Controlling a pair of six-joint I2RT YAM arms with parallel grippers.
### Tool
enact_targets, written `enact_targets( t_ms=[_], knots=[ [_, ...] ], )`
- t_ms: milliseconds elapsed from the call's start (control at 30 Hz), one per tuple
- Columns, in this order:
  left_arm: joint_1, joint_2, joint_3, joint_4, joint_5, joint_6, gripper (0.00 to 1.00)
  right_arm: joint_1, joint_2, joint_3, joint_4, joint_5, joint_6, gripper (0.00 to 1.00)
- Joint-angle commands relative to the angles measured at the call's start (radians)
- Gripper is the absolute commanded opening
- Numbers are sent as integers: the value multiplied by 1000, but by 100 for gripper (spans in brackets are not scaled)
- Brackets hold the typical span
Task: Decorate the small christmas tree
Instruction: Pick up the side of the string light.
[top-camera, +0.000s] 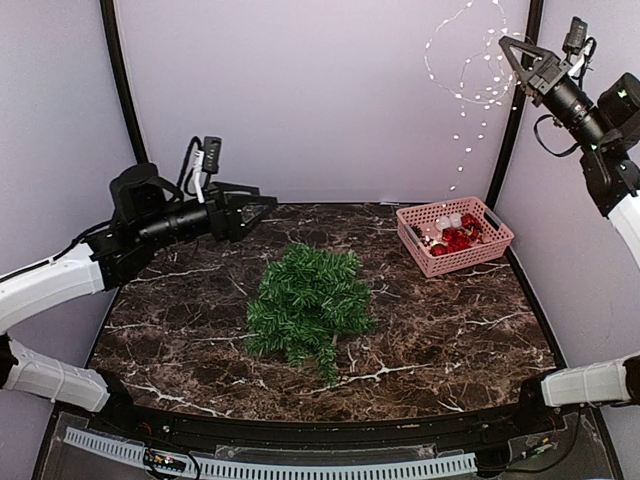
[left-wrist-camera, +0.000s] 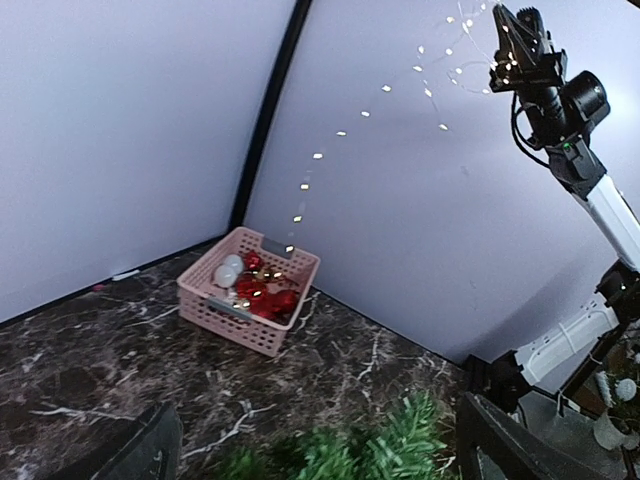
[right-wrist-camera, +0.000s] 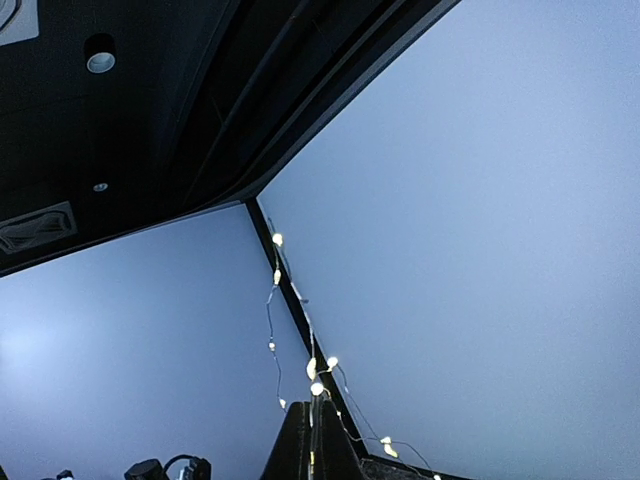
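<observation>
The small christmas tree (top-camera: 308, 300) lies on the dark marble table (top-camera: 450, 330) at its middle; its top branches show at the bottom of the left wrist view (left-wrist-camera: 380, 450). My right gripper (top-camera: 510, 50) is raised high at the back right, shut on a string of tiny white lights (top-camera: 470, 80) that trails down to the pink basket (top-camera: 453, 235). The right wrist view shows the jaws closed on the wire (right-wrist-camera: 318, 400). My left gripper (top-camera: 262, 208) hovers open and empty above the table's back left, pointing right.
The pink basket holds red and white ornaments (left-wrist-camera: 262, 292) at the table's back right. Grey walls with black posts enclose the table. The right arm (left-wrist-camera: 560, 110) shows high in the left wrist view.
</observation>
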Motion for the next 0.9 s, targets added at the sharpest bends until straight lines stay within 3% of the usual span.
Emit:
enact_targets(
  t_ms=[0, 200, 467, 567, 867],
  knots=[
    [-170, 173, 145, 155, -69, 13, 98, 10, -31, -13, 79, -54, 71, 0],
    [-287, 518, 401, 186, -65, 53, 98, 14, -80, -78, 131, -76, 117, 0],
    [-308, 828, 718, 164, -57, 68, 98, 24, -122, -182, 233, -120, 203, 0],
    [-314, 912, 850, 135, -43, 86, 98, 37, -124, -224, 265, -132, 221, 0],
    [-315, 1057, 1028, 113, -102, 202, 99, 126, -115, -270, 278, -193, 217, 0]
  ],
)
